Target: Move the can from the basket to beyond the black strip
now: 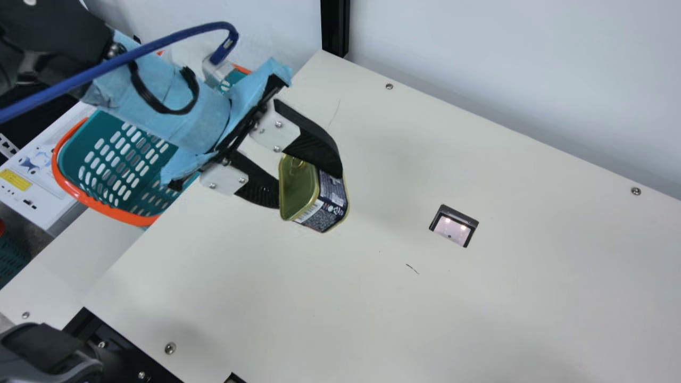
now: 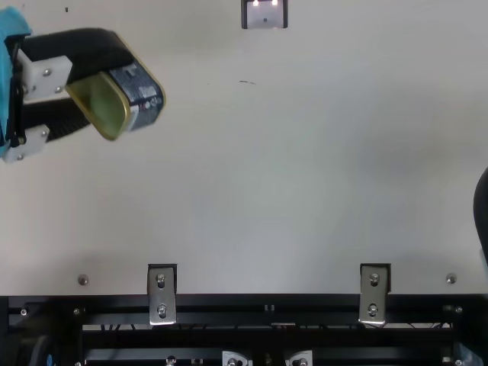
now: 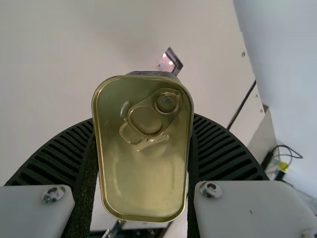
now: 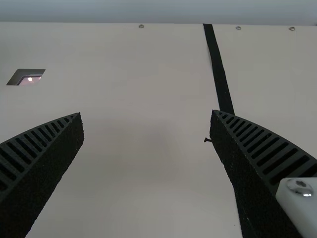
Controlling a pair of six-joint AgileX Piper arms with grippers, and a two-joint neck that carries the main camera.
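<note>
From my console I counted one rounded-rectangular gold metal can with a dark label (image 1: pixel 332 199), tilted above the cream table (image 1: pixel 511 298) near the main view's centre, pinched between the two black fingers of my left tool (image 1: pixel 310 190). My right tool (image 2: pixel 482 217) had its two fingers spread. One teal, orange-rimmed plastic basket (image 1: pixel 119 159) sat at left; one black strip (image 4: pixel 218 69) crossed the right wrist view.
</note>
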